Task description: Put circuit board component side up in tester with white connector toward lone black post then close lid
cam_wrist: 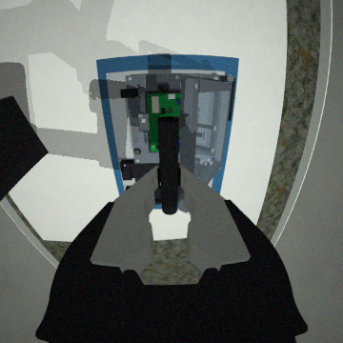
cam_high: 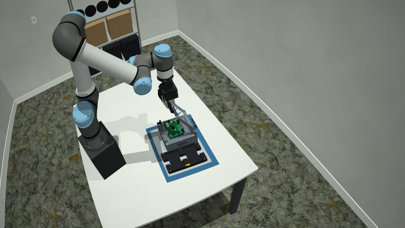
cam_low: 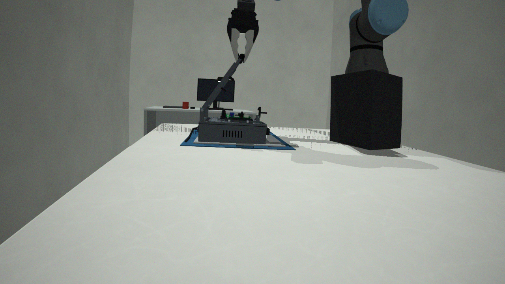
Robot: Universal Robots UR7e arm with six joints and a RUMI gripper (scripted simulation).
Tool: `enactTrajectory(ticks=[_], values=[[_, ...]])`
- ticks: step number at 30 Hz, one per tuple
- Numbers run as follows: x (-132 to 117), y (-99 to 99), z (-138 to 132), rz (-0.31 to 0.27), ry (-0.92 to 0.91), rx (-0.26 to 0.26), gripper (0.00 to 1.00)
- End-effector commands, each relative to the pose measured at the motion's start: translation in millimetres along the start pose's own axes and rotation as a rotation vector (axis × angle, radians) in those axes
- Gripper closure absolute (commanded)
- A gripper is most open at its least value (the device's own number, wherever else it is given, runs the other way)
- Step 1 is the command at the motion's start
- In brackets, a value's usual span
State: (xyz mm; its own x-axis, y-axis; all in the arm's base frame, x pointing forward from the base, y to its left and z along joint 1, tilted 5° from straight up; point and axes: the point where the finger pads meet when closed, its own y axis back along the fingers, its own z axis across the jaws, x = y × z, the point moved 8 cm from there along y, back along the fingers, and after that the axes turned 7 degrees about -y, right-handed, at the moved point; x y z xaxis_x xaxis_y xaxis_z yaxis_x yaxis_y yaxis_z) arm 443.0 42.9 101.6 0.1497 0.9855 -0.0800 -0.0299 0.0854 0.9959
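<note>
The green circuit board [cam_high: 175,128] [cam_wrist: 156,128] lies flat in the grey tester [cam_high: 181,142] [cam_low: 231,133], component side up. The tester's lid [cam_high: 186,119] [cam_low: 219,87] [cam_wrist: 206,118] is hinged at the side away from the robot base and stands tilted, roughly halfway down over the board. My gripper [cam_high: 171,109] [cam_low: 242,57] [cam_wrist: 169,167] is shut on the black handle bar [cam_wrist: 169,152] at the lid's free upper edge. A lone black post [cam_low: 259,111] stands at the tester's side nearer the robot base. The empty black tray [cam_high: 183,160] lies in front of the tester.
Tester and tray sit on a blue-bordered mat [cam_high: 162,168] [cam_low: 279,145] [cam_wrist: 107,119] on the white table [cam_high: 135,192]. The robot's black base block [cam_high: 104,158] [cam_low: 365,109] stands on the table to the side of the mat.
</note>
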Motion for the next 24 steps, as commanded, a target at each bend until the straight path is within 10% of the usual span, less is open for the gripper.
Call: enactTrajectory(ticks=[1, 24], values=[[-1.1, -5.6, -8.4, 0.0, 0.0, -0.001, 1.0], [-5.5, -40.3, -44.2, 0.0, 0.0, -0.001, 1.0]])
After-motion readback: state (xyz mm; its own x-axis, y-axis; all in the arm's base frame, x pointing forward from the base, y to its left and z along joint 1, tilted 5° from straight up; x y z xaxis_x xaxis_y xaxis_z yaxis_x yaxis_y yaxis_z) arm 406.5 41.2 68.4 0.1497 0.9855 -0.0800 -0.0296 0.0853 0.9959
